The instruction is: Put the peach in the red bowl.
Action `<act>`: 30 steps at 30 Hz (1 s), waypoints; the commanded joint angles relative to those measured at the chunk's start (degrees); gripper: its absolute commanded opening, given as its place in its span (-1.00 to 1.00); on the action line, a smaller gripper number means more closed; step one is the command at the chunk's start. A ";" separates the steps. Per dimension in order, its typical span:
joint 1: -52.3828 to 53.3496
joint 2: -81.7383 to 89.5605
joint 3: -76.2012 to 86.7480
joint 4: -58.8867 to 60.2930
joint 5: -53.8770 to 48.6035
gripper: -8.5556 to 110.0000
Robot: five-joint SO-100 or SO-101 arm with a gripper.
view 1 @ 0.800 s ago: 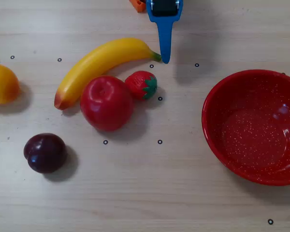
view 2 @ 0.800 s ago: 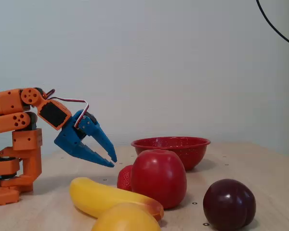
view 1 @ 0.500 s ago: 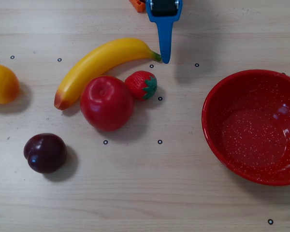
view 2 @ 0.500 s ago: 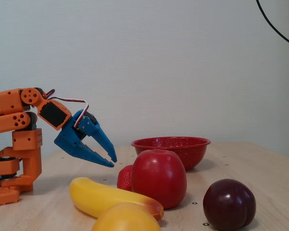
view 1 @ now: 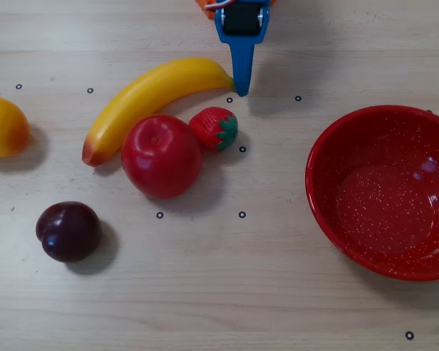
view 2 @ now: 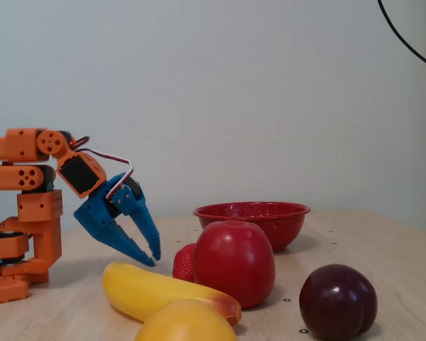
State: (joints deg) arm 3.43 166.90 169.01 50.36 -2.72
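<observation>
The pincer [view 1: 241,89] hung empty, jaws slightly apart, by the banana [view 1: 155,99] tip; the peach [view 1: 4,127] lay well to its left overhead, bowl [view 1: 329,142] opposite.

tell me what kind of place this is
Probably a hobby or lab tabletop set up for robot practice: a pale wood table dotted with small ring markers, an orange arm with a blue gripper, and glossy toy-like fruit beside a red bowl, against a plain wall.
</observation>
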 commanded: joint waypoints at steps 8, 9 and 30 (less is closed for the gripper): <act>-6.77 -19.60 -29.44 -1.23 4.39 -0.85; -7.56 -22.06 -32.43 -0.09 5.10 -0.85; -28.12 -80.42 -117.69 42.45 16.44 -0.85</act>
State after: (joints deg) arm -22.32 86.31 61.88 91.05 12.22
